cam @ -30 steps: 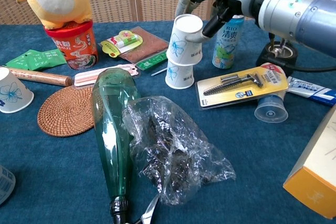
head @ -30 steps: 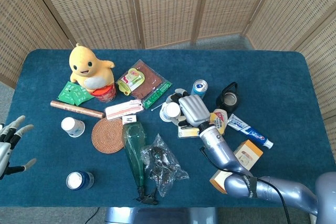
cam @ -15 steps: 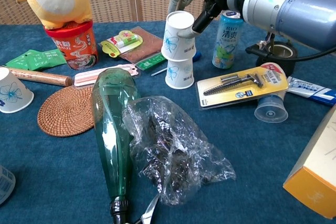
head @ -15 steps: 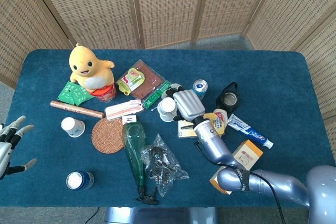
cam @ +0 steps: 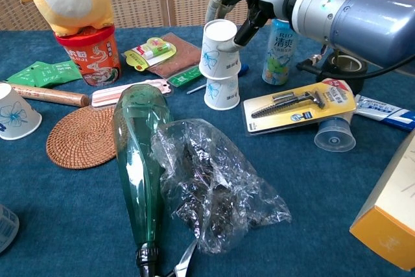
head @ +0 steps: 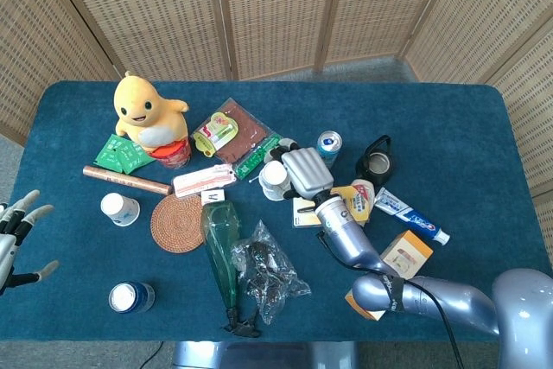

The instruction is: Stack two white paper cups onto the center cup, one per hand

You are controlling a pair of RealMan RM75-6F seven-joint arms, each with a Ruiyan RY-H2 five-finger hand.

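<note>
Right hand (cam: 241, 6) upper centre of chest view, fingers pinching white cup (cam: 218, 50), tilted, mouth seated over upturned bottom of center cup (cam: 222, 91) on bench (cam: 337, 192); tilt likely from grip, needs levelling to nest. Left hand (head: 15, 235) far left edge of head view, fingers spread, empty. Second cup (cam: 14, 112) left, beside coaster (cam: 81, 137), untouched.
</note>
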